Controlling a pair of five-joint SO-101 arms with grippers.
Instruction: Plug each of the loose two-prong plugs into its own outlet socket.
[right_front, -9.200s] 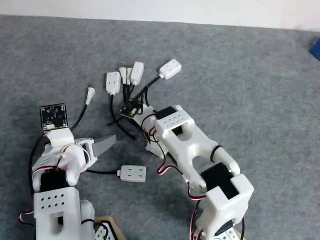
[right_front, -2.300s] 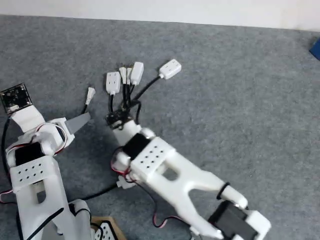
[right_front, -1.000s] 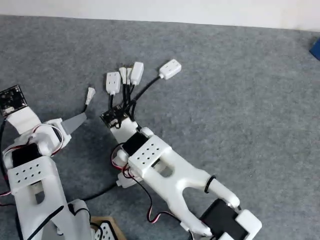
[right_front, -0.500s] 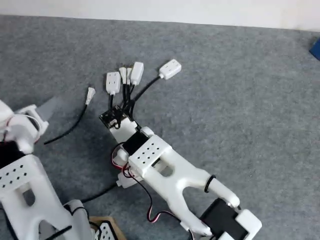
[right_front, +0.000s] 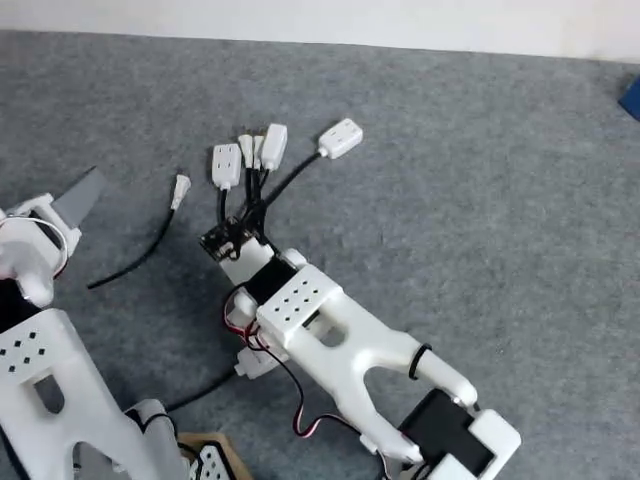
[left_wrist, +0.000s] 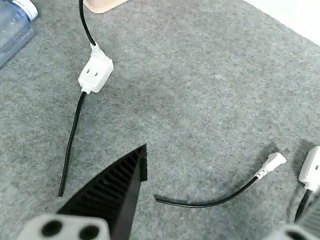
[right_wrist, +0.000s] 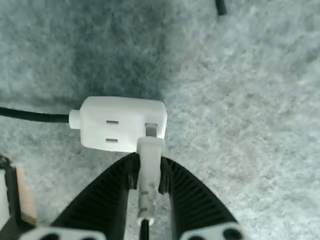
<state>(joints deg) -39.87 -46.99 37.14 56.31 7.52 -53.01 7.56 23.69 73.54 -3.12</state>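
My right gripper (right_wrist: 150, 162) is shut on a white two-prong plug (right_wrist: 149, 150). The plug's front end touches the end slot of a white outlet socket (right_wrist: 117, 124) lying on the grey mat. In the high view that socket (right_front: 254, 362) peeks out from under the right arm (right_front: 300, 310). Another loose plug (right_front: 181, 187) on a black cord lies left of a cluster of white sockets (right_front: 227, 165). My left gripper (right_front: 78, 197) hangs open at the far left, apart from this plug (left_wrist: 274, 161). One more socket (left_wrist: 95, 74) lies farther off.
The white sockets (right_front: 340, 138) and short plugs (right_front: 247, 150) fan out on black cords at the mat's middle. A clear bottle (left_wrist: 15, 20) and a beige object (left_wrist: 100, 4) sit on the mat. A wooden board corner (right_front: 205, 450) shows near the left arm's base.
The left arm has swung left, away from the loose plug. The right arm moved sideways and slightly up to the near socket and has shifted slightly in the last half second.
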